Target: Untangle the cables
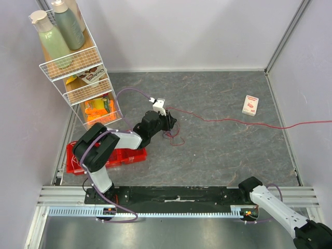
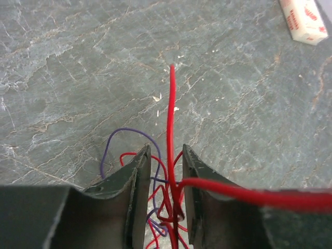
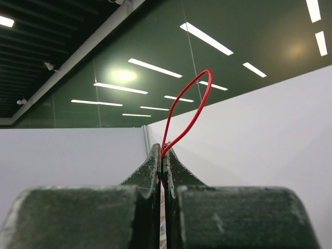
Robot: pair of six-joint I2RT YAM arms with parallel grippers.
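A tangle of thin red and purple cables (image 1: 174, 136) lies mid-table, and one red cable (image 1: 233, 120) runs from it off the right edge. My left gripper (image 1: 170, 123) sits low over the tangle. In the left wrist view its jaws (image 2: 165, 153) stand apart, straddling the knot without pinching it. A red cable (image 2: 171, 104) rises straight between the fingers and a purple loop (image 2: 111, 140) curls to the left. My right gripper (image 3: 162, 150) points up toward the ceiling, shut on a red cable loop (image 3: 199, 104). Both arms show in the top view.
A white wire rack (image 1: 78, 67) with bottles and packets stands at the back left, a red bin (image 1: 124, 155) below it. A small white and red box (image 1: 250, 105) lies at the right, also visible as the box (image 2: 306, 21) from the left wrist. Walls enclose the table.
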